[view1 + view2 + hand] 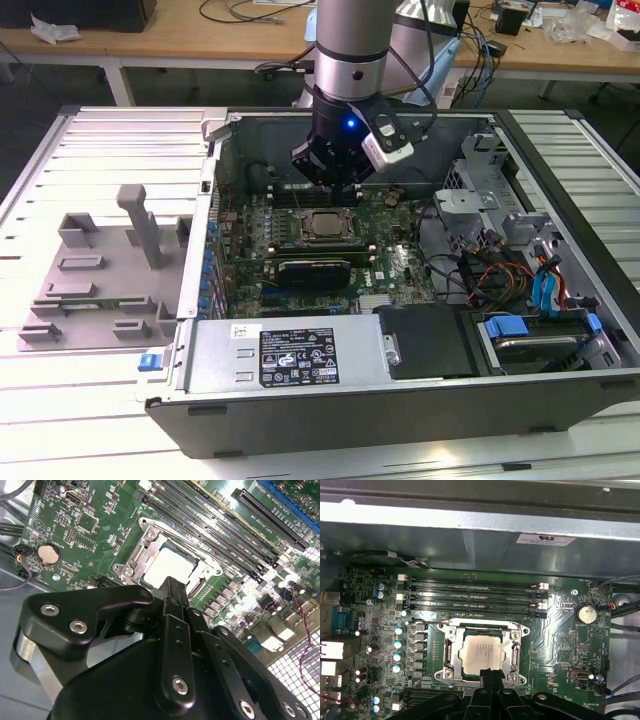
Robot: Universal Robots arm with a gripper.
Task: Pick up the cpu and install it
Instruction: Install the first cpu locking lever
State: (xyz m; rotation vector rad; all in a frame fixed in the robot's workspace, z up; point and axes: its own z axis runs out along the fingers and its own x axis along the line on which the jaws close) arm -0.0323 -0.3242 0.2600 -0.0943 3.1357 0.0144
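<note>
- Far on the exterior view's left, a grey plastic fixture tray [95, 275] sits on the white slatted desk [60, 420], just beside the open black computer case [400, 410].
- Mid-case, the small square silver-topped cpu [481, 652] lies flat inside the metal socket frame [451, 652] on the green motherboard [400, 265].
- The black jaws are pinched together on nothing, tips over one cpu edge. Can't tell if they touch.
- Further right there's a blue-tabbed drive bay [540, 350].

White ribbed tabletop [70, 420] carries two things. Grey plastic fixture tray [95, 285] lies flat toward exterior view's left. Open computer case [350, 420] lies on its side just beside tray, taking tabletop's middle and exterior view's right.
</note>
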